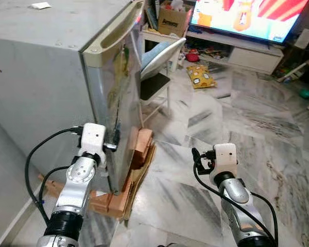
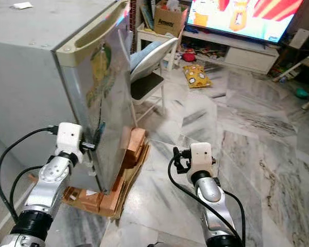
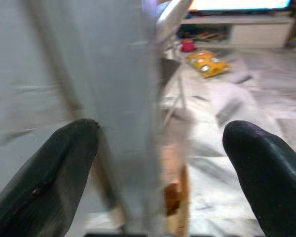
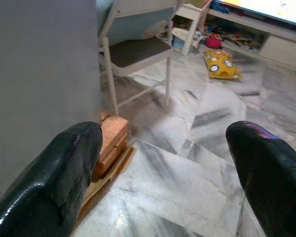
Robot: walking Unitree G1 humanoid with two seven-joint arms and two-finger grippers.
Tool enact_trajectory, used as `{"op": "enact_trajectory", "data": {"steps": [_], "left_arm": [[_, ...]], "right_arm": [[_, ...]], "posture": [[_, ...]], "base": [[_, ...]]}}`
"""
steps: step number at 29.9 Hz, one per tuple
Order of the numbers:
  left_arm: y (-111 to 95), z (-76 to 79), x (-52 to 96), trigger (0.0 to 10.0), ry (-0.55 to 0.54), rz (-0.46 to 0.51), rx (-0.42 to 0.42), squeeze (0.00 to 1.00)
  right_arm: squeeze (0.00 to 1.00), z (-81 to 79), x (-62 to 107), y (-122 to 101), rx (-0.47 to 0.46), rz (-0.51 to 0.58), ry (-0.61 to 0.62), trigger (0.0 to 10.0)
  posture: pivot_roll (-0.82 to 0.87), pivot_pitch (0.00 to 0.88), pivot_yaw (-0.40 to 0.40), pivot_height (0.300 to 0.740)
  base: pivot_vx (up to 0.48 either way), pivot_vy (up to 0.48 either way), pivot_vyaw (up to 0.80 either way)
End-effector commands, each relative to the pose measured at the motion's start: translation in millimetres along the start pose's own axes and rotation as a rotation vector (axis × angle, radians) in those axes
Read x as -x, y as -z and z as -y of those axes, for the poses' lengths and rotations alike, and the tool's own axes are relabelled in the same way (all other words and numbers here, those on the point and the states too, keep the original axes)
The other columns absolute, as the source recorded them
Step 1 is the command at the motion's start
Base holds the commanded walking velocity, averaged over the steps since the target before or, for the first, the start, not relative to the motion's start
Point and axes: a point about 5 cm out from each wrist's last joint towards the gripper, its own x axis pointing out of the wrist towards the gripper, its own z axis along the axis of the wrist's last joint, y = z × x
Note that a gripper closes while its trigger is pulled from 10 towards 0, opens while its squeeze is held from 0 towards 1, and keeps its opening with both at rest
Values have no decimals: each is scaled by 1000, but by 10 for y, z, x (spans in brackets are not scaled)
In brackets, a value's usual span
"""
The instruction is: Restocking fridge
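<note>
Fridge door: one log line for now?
fridge door: shut | left gripper: open, straddling door edge | right gripper: open, idle over floor

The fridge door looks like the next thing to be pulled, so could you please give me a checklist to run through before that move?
1. Left pincer open: ok, its fingers stand wide apart.
2. Left pincer at the fridge door edge: ok, the edge sits between the fingers.
3. Door shut: ok, it lies against the fridge body.
4. Swing path: not ok, a folding chair stands just beyond the door.
5. Right pincer free: ok, open over the marble floor.
6. Bricks under the fridge steady: cannot tell.
</note>
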Motion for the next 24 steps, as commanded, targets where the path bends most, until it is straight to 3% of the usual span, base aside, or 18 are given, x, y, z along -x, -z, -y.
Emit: {"op": "enact_trajectory", "data": {"steps": [1, 9, 13, 18, 22, 24], "left_arm": [[-50, 82, -18, 10000, 43, 23, -7, 0], [-118, 40, -131, 10000, -3, 37, -33, 0], [-176, -107, -247, 10000, -75, 24, -58, 0], [-365, -112, -370, 10000, -64, 65, -40, 0], [-593, 100, -477, 10000, 28, 126, -19, 0], [-733, 454, -506, 10000, 197, 168, -47, 0]], "right_arm": [[0, 34, -8, -45, 9, 8, 14, 10000], [0, 27, -19, 1, 20, -31, -7, 10000], [0, 17, 73, 235, 55, -165, -51, 10000], [0, -8, 175, 387, 69, -241, -101, 10000], [0, -17, 207, 475, 83, -300, -132, 10000], [0, -16, 225, 524, 93, -341, -149, 10000]], "posture": [[86, 0, -87, 740], [80, 0, -85, 740], [81, 0, -87, 740], [78, 0, -86, 740], [77, 0, -85, 740], [87, 0, -91, 740]], "base": [[0, 0, 0], [0, 0, 0], [0, 0, 0], [0, 0, 0], [0, 0, 0], [0, 0, 0]]}}
